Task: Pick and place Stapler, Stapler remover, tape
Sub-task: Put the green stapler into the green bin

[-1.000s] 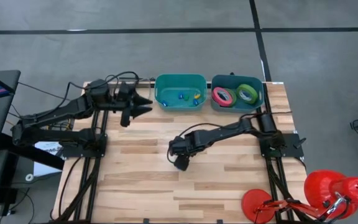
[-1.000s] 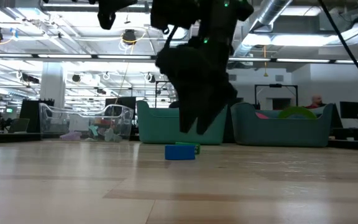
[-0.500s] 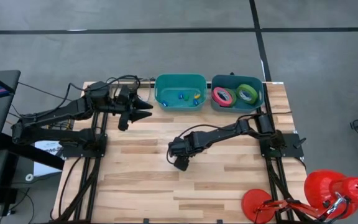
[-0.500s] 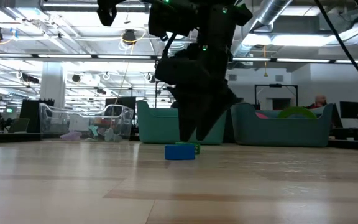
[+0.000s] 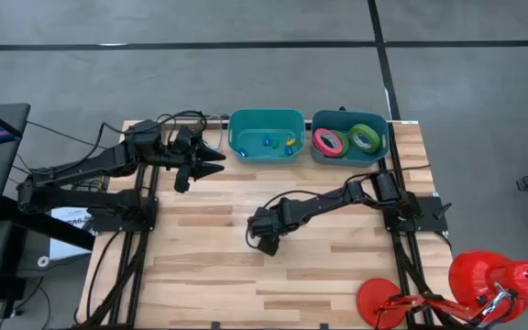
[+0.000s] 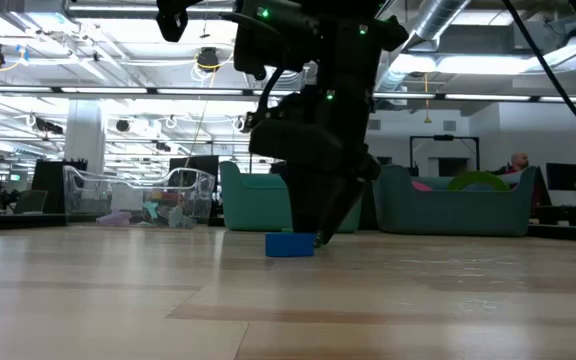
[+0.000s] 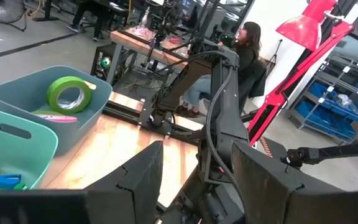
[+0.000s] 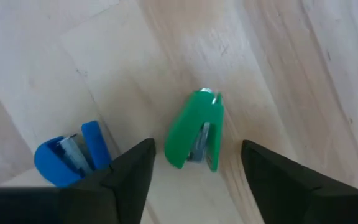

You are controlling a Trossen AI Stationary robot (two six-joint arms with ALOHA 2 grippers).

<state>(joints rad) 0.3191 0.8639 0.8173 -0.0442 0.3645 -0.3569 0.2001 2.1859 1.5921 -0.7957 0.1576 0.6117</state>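
- the right claw [image 5: 264, 240] is low over the middle of the wooden desk [image 5: 209, 275], pointing down at two small staplers.
- in the right wrist view its two dark fingers [image 8: 126, 177] stand wide apart with nothing between them but the green stapler [image 8: 196, 130], which lies flat on the desk in the gap and touches neither finger.
- a blue stapler [image 8: 70, 154] lies just beside the green one, close to one finger and outside the gap.
- in the low view the right claw [image 6: 320, 228] reaches nearly to the desk surface, its tips right behind the blue stapler [image 6: 290, 244].
- the left claw [image 5: 211, 154] hovers near the far edge of the desk, just beside the teal bin [image 5: 266, 120]; its fingers [image 7: 143, 177] are parted and hold nothing.
- the teal bin holds a few tiny coloured pieces [image 5: 278, 141].
- the grey-blue bin [image 5: 349, 116] next to it holds the tape: a pink-red roll [image 5: 329, 141] and a green roll [image 5: 365, 137] side by side.
- a red lamp [image 5: 484, 282] stands at the near right corner of the desk.
- a person [image 7: 246, 46] sits in the room beyond, seen in the left wrist view.
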